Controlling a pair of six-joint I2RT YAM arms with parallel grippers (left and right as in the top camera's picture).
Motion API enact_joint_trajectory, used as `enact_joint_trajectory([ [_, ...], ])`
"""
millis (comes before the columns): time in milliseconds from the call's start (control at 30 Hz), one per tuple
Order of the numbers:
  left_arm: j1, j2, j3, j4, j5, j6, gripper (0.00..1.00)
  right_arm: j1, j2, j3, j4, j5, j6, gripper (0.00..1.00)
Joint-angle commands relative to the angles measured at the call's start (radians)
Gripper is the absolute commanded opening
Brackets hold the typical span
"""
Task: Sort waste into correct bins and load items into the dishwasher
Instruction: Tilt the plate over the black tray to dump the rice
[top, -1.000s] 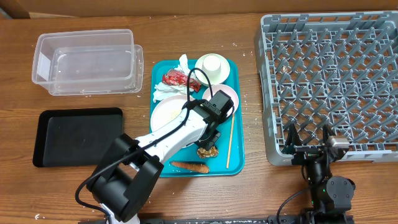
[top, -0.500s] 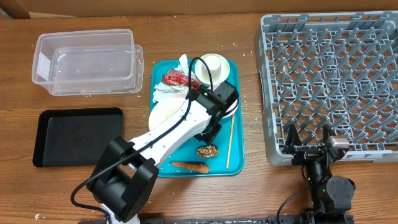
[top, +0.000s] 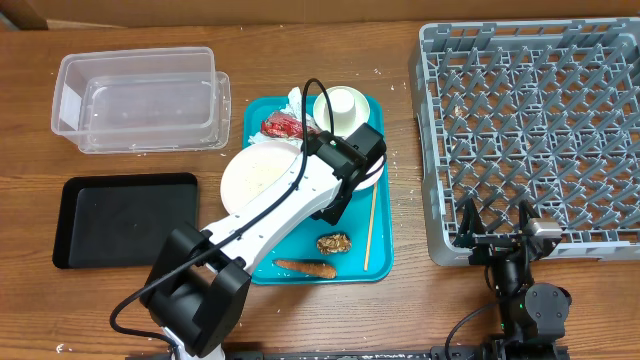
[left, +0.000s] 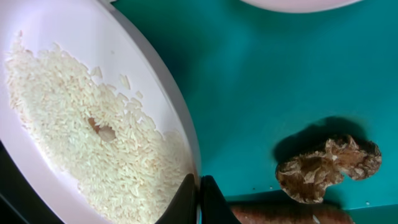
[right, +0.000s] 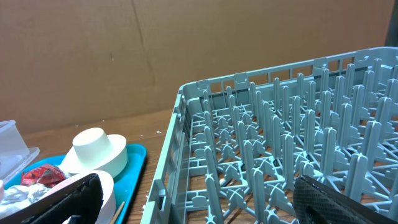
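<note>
My left gripper (top: 328, 208) (left: 199, 200) is shut on the right rim of the large white plate (top: 255, 180), which carries white rice (left: 93, 137). The plate reaches past the left edge of the teal tray (top: 385, 250). A brown food bit (top: 333, 243) (left: 326, 168) and an orange-brown stick (top: 305, 268) lie on the tray's near part. A red wrapper (top: 283, 125), a napkin (top: 297, 100) and an upturned cup (top: 342, 103) (right: 96, 152) sit at its far end. A small bowl (top: 378, 172) shows beside my wrist. My right gripper (top: 497, 235) (right: 202, 205) is open at the front edge of the grey rack (top: 530, 130).
The clear tub (top: 140, 100) stands at the far left. The black tray (top: 125, 220) lies in front of it, left of the teal tray. A thin wooden stick (top: 370, 225) lies along the teal tray's right side. The rack (right: 280, 155) fills the right side of the table.
My left gripper has drawn the plate leftward and toward the tray's far end, past the tray's left edge. It now covers the napkin that lay left of the wrapper. The right arm is still.
</note>
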Motion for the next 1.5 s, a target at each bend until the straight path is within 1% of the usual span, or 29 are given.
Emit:
enact_joint_trajectory([
  [0, -0.014, 0.01, 0.057, -0.032, -0.072, -0.092, 0.04, 0.005, -0.012, -0.01, 0.006, 0.009, -0.007, 1.0],
  [333, -0.011, -0.025, 0.138, -0.174, -0.159, -0.318, 0.04, 0.005, -0.011, -0.01, 0.007, 0.009, -0.007, 1.0],
  [467, 0.001, -0.077, 0.139, -0.192, -0.2, -0.363, 0.04, 0.005, -0.012, -0.01, 0.007, 0.009, -0.006, 1.0],
  [600, 0.06, -0.129, 0.139, -0.198, -0.201, -0.38, 0.04, 0.005, -0.012, -0.01, 0.006, 0.009, -0.006, 1.0],
  [733, 0.174, -0.158, 0.139, -0.212, -0.161, -0.38, 0.04, 0.005, -0.012, -0.01, 0.006, 0.009, -0.007, 1.0],
  [967, 0.397, -0.161, 0.139, -0.208, -0.018, -0.367, 0.04, 0.005, -0.011, -0.01, 0.006, 0.009, -0.007, 1.0],
  [1167, 0.562, -0.161, 0.139, -0.145, 0.172, -0.234, 0.04, 0.005, -0.012, -0.01, 0.006, 0.009, -0.007, 1.0],
  [1333, 0.673, -0.161, 0.139, -0.122, 0.298, -0.167, 0.04, 0.005, -0.012, -0.01, 0.007, 0.009, -0.007, 1.0],
  [1467, 0.75, -0.162, 0.139, -0.12, 0.37, -0.126, 0.04, 0.005, -0.011, -0.01, 0.007, 0.009, -0.007, 1.0],
])
